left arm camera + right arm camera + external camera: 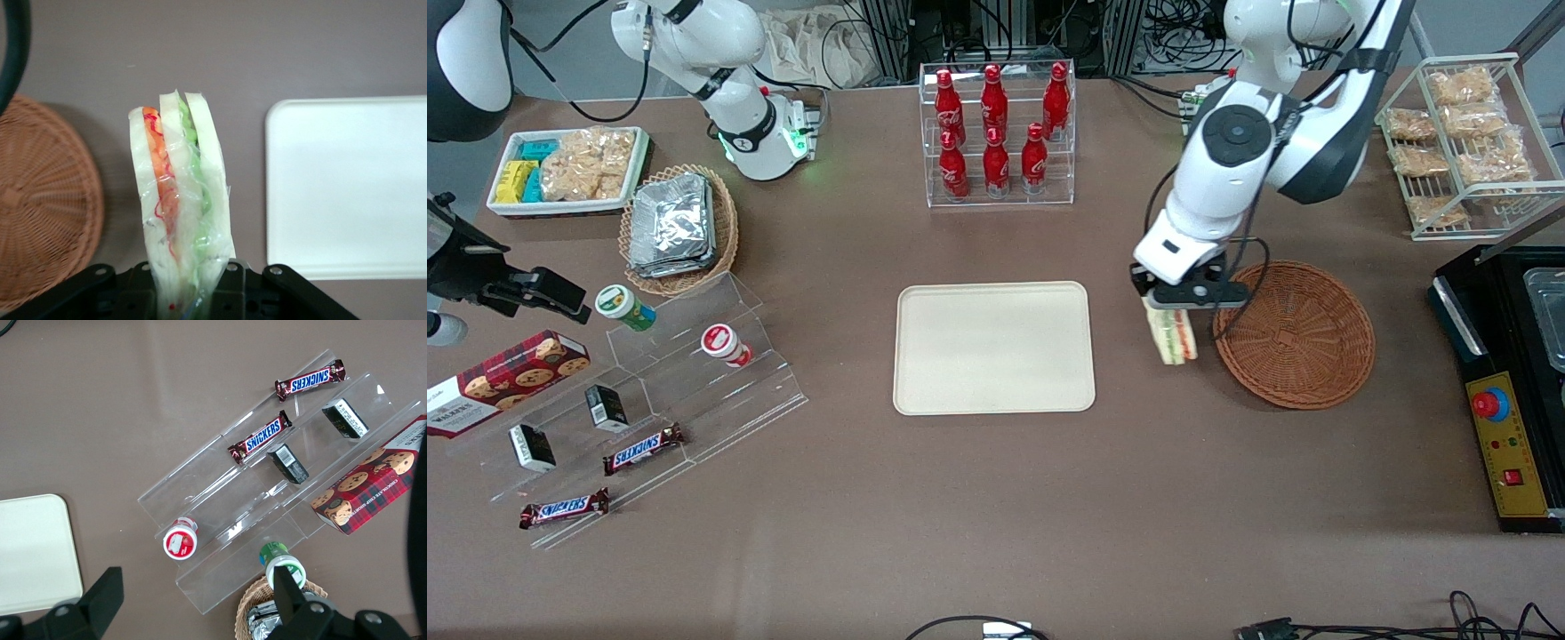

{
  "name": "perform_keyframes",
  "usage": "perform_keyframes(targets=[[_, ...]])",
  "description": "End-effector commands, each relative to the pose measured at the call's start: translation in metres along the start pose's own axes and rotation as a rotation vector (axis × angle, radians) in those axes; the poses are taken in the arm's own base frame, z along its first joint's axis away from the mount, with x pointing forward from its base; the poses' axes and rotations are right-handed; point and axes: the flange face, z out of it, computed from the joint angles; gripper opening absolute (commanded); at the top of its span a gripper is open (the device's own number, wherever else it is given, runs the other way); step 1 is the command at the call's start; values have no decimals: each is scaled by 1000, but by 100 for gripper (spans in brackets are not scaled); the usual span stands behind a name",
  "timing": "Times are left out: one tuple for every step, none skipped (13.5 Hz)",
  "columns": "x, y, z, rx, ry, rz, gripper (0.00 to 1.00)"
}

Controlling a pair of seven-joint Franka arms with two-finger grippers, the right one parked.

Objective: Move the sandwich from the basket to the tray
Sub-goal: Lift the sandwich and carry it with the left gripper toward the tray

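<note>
The gripper held the sandwich up in the air

The tray (pixel 994 348) lay flat near the gripper (pixel 1172 305), whose fingers were closed tight on the sandwich (pixel 1170 332) hanging under it over the table, and the basket (pixel 1295 334) sat just beside it.

We see even, bright overhead light. Soft shadow on table (pixel 996 516) under gripper (pixel 1172 307) holding sandwich (pixel 180 213). Tray (pixel 347 187) glares near-white in left wrist view. Sandwich wrap glints. Front view sharp, edges undistorted.
</note>
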Motion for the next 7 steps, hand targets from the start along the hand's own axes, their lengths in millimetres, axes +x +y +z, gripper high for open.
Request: perform_keyframes(targets=[[4,30,15,-1,-24,111,12],[1,39,24,-4,-41,136,14],[-2,48,32,-5,-52,165,14],[-7,56,40,0,-59,199,14],[-11,64,46,0,-62,225,14],[-13,68,52,-7,-63,240,14],[-14,75,57,-28,-66,250,14]])
